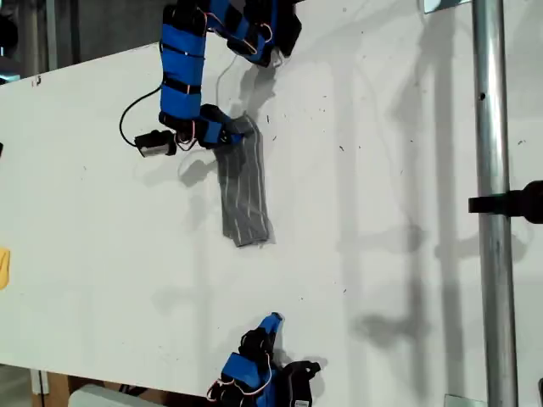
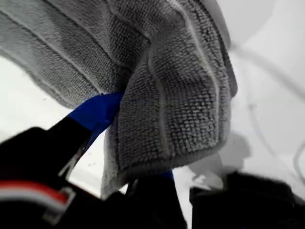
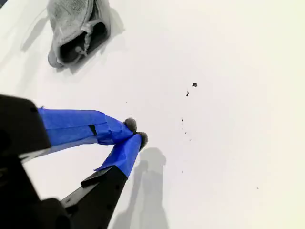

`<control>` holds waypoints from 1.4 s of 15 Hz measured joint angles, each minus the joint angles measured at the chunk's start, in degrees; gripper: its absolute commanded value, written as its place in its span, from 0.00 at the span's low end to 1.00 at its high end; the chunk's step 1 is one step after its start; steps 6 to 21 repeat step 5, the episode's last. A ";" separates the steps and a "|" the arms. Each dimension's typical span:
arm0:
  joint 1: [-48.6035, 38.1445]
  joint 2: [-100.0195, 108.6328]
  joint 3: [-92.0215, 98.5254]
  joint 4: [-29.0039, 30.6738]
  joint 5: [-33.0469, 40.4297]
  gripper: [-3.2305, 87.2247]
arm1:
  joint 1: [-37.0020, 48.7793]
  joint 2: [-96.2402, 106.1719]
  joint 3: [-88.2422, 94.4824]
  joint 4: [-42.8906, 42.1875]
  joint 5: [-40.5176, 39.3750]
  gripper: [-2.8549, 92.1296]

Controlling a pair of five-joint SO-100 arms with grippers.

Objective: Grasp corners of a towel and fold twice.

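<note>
The towel point(image 1: 243, 192) is a dark-grey cloth with thin white stripes. It lies bunched into a narrow strip on the white table point(image 1: 382, 170), running from the upper arm down toward the middle of the exterior view. My first gripper point(image 1: 227, 133) is shut on the strip's far end. In the first wrist view the towel point(image 2: 176, 90) drapes over a blue finger point(image 2: 97, 112) and hides my first gripper point(image 2: 136, 145). Its hemmed edge curls round there, but I cannot pick out single corners. My second gripper point(image 1: 270, 323) is shut and holds nothing. It hovers at the exterior view's bottom edge, well apart from the towel point(image 3: 76, 26), with its fingertips point(image 3: 137, 139) touching.
A metal pole point(image 1: 492, 212) with a black clamp point(image 1: 513, 203) stands at the exterior view's right. A yellow object point(image 1: 3, 268) shows at the exterior view's left edge. A black cable point(image 1: 136, 110) loops beside the first arm. Small dark specks point(image 3: 190, 88) dot the table.
</note>
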 measured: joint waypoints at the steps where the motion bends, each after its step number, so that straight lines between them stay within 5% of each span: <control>1: 0.00 0.00 0.00 0.00 0.00 0.02 | -1.41 6.42 -3.43 10.63 3.25 0.03; 2: 0.00 0.00 0.00 0.00 0.00 0.02 | -2.20 9.23 -7.65 16.96 4.31 0.03; 5: 0.00 0.00 0.00 0.00 0.00 0.02 | -8.61 -5.45 -18.46 8.79 4.13 0.03; 21: 0.00 0.00 0.00 0.00 0.00 0.02 | -8.61 -5.45 -18.46 8.79 4.13 0.03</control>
